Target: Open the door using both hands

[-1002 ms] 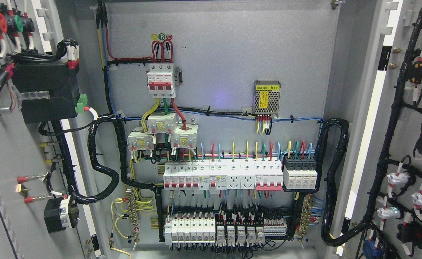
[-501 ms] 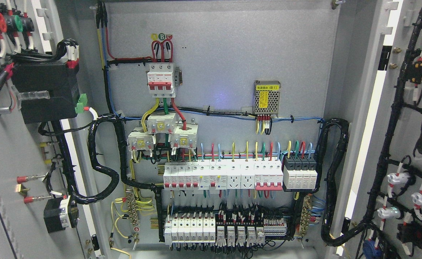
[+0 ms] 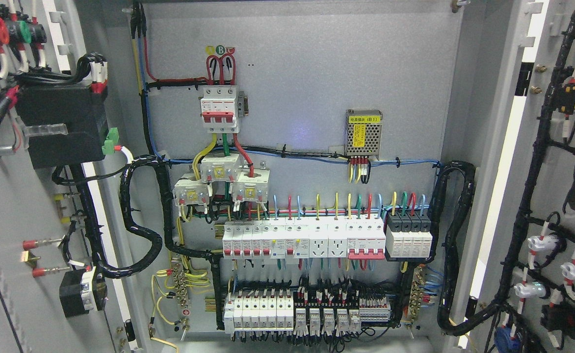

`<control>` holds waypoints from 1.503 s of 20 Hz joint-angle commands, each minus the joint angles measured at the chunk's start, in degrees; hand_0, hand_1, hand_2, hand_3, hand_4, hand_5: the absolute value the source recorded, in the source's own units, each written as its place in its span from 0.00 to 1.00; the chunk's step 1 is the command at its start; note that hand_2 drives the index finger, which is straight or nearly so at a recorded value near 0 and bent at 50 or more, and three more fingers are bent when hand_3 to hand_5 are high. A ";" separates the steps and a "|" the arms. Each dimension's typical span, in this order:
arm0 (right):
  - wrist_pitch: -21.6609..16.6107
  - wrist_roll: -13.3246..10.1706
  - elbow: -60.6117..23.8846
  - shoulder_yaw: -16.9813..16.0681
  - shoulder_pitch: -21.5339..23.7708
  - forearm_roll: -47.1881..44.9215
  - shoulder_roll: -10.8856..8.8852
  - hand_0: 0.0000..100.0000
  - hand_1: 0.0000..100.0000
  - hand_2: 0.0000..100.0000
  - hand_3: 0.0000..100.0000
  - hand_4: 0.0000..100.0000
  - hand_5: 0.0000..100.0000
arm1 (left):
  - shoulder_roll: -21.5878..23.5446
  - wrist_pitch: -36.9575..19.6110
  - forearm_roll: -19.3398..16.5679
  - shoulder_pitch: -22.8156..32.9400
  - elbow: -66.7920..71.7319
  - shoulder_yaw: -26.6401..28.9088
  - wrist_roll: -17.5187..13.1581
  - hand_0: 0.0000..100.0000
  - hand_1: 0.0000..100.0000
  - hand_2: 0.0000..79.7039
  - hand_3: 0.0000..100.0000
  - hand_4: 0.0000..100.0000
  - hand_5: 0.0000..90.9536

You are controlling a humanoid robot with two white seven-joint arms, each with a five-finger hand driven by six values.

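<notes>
Both cabinet doors swung wide open: left door (image 3: 8, 206) at pic left w/ black module & wiring on inner face, right door (image 3: 552, 162) at pic right w/ cable loom. Back panel (image 3: 307, 63) fully exposed btwn them, red breaker (image 3: 220, 109) up top, white breaker row (image 3: 303, 240) lower down. No robot hand in frame, state can't be told

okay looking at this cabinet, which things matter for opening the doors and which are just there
For the job:
- left door, swung open
- right door, swung open

Just there:
- red breaker
- power supply
- breaker row
- terminal blocks
- black cable loom

No robot hand is in view.
</notes>
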 commanded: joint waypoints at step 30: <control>-7.15 4.41 5.53 -7.09 3.33 -12.26 -9.53 0.11 0.00 0.00 0.00 0.00 0.00 | -0.46 -11.15 8.13 -1.71 -1.24 14.67 0.05 0.00 0.00 0.00 0.00 0.03 0.00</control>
